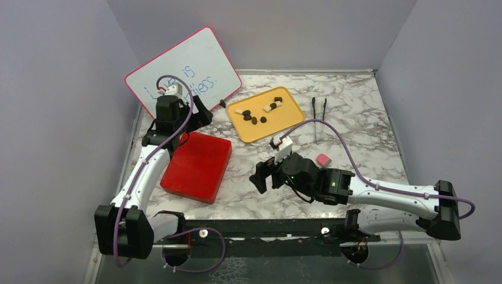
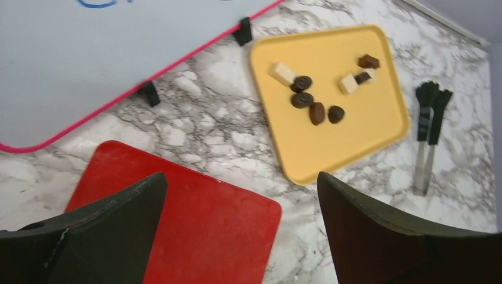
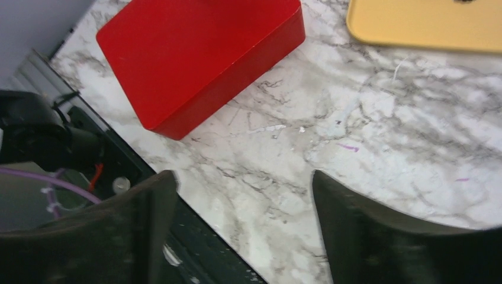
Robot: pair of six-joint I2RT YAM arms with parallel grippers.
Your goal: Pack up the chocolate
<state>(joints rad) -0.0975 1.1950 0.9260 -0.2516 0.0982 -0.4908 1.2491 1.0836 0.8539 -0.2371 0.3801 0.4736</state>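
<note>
Grey-veined marble table (image 1: 367, 118) boxed by plain grey walls (image 1: 53, 118), chocolate (image 1: 254, 119) scattered on yellow tray (image 1: 266, 131) at back centre, red box (image 1: 197, 165) front left of tray, whiteboard (image 1: 195, 65) leaning behind, left gripper (image 2: 243, 183) spread wide above box's back edge, right gripper (image 3: 243, 177) spread wide over bare marble beside box, neither holding anything.

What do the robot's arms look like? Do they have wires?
Each arm has a white middle tube with chunky black joints: the left arm and the right arm. A thin purple cable loops along each one. The right arm shows tiny green lights. The jaws are black, matte wedges, and a small white plug sits on each wrist.
</note>
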